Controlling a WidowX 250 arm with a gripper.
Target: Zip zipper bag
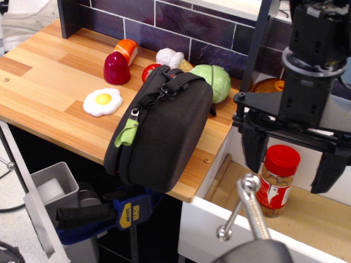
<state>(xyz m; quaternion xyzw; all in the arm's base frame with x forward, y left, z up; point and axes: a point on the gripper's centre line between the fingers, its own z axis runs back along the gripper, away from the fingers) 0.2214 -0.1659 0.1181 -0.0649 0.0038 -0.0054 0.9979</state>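
Observation:
The zipper bag [164, 131] is a large black rounded case standing on its edge at the front of the wooden counter [44, 82], tilted and slightly overhanging the edge. Its lime-green pull tab [128, 131] hangs on the left side, below a black strap handle [174, 82] on top. My gripper [293, 164] is to the right of the bag, apart from it, above a white sink. Its two black fingers [253, 145] point down, wide open and empty.
Toy foods lie behind the bag: fried egg [102, 101], dark red piece [116, 69], orange piece [127, 50], white piece [169, 57], green cabbage [214, 81]. A red-lidded jar [278, 181] stands in the sink below my gripper. A faucet [249, 205] rises in front. A blue clamp [129, 211] grips the counter edge.

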